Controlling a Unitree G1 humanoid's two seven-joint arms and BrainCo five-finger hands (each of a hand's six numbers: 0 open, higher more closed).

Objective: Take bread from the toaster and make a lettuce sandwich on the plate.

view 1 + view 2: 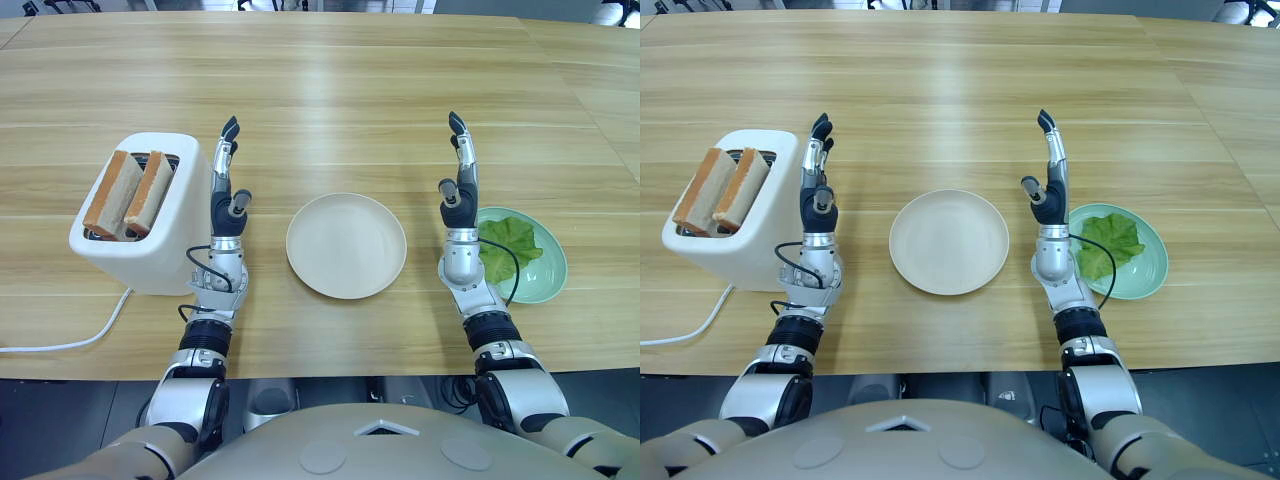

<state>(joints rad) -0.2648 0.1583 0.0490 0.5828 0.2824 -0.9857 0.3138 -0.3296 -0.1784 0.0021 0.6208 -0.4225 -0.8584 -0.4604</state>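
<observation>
Between open hands, the plate sits apart.

Illumination is bright, even and diffuse, falling from above. The light wooden table carries a broad pale sheen across its far middle, with no hard glare. Shadows are soft and short: a thin crescent lies under the near rim of the round cream plate, and a faint one runs along the base of the white two-slot toaster. The pale green bowl shows a mild highlight on its inner wall. Below the table's near edge the scene falls dark.
</observation>
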